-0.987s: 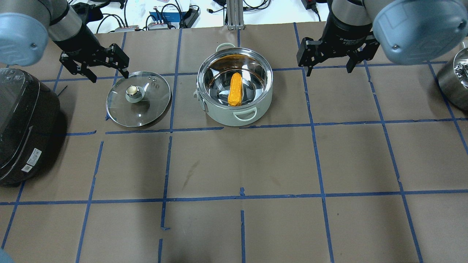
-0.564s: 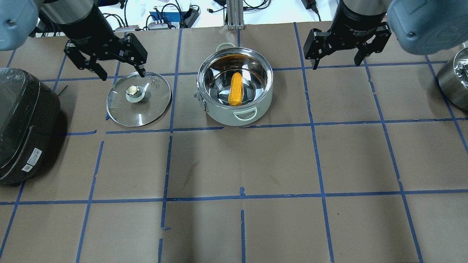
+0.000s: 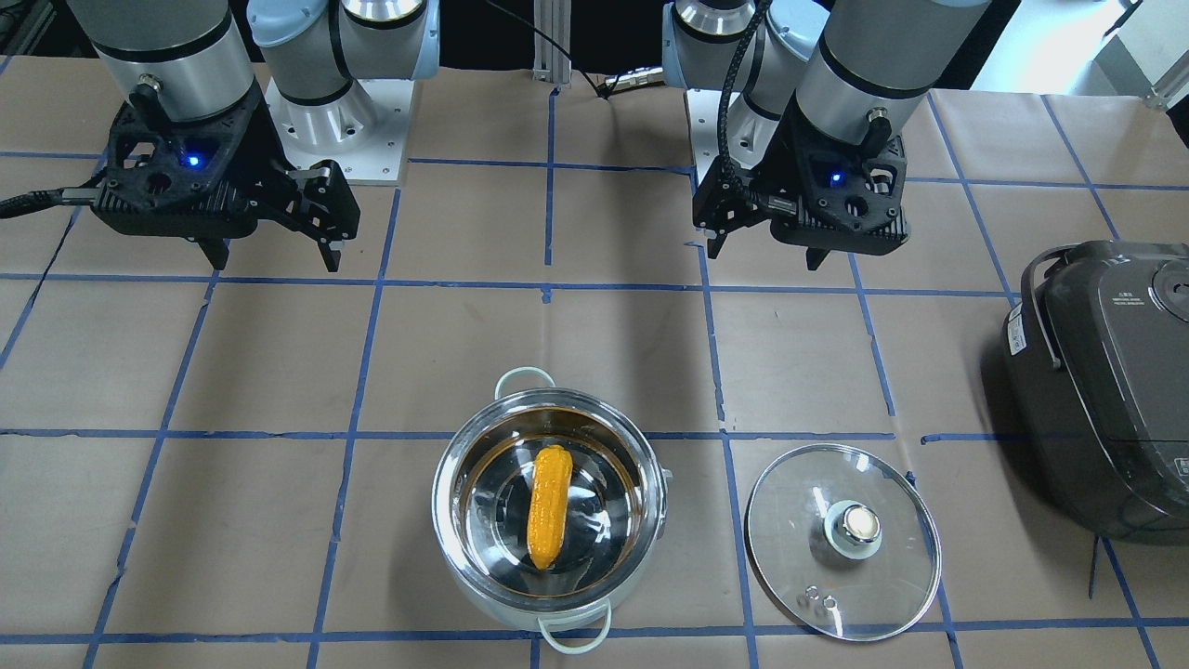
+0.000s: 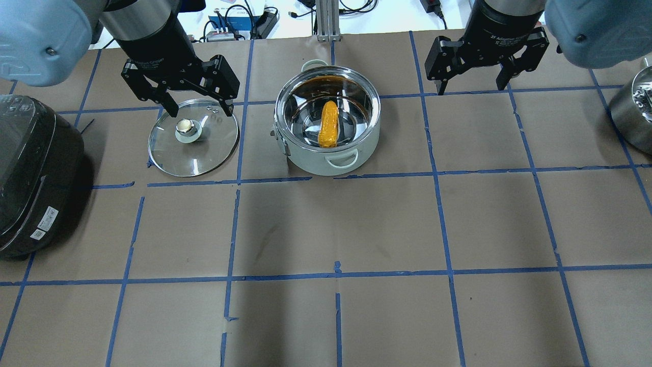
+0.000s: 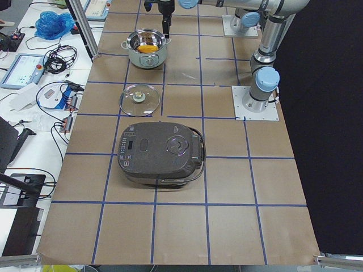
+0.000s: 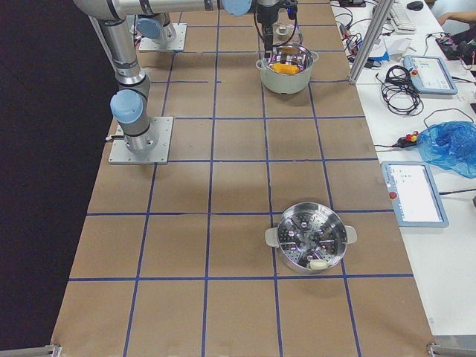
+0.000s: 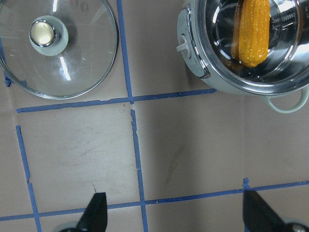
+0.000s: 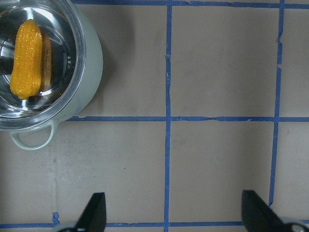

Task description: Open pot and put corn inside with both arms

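Left pincer (image 4: 199, 109): jaws wide, nothing held, up in the air and touching nothing. In the overhead view it overlaps the far edge of the lid (image 4: 204, 153). Right pincer (image 4: 472, 87): jaws wide too, nothing held, raised over bare counter (image 4: 326, 229) right of the pot (image 4: 310, 163).

The pot is open and stands mid-counter toward the far side, one loop handle near, one far. The corn (image 4: 327, 125) lies flat on the pot's bottom, lengthwise near to far, its reflection beside it on the steel. The lid lies flat on the counter just left of the pot, knob (image 4: 186, 127) up, apart from the pot.

The dark rice cooker (image 4: 30, 173) sits well left of the lid, closed. A steel steamer pot (image 6: 311, 245) sits far right, well apart. Nothing stands between either pincer and the pot.
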`<action>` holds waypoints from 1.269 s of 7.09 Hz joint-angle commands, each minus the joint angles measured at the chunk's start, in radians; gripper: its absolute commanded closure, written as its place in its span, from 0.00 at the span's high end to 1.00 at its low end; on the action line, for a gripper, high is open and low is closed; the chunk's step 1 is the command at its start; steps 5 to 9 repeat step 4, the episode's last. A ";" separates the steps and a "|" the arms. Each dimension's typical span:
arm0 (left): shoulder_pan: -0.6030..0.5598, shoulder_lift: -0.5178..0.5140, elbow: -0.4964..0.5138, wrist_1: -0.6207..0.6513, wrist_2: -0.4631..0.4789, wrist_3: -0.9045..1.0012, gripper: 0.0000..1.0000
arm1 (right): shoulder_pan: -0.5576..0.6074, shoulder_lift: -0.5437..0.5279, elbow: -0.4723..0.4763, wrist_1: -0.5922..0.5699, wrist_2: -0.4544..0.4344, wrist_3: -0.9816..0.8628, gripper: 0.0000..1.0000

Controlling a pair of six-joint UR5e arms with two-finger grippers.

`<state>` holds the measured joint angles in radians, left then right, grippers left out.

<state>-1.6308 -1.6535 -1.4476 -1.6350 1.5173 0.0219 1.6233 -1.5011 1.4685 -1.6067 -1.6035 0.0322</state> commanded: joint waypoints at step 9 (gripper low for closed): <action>0.005 0.011 -0.004 0.007 -0.003 0.007 1.00 | 0.006 0.002 -0.007 -0.007 -0.001 0.002 1.00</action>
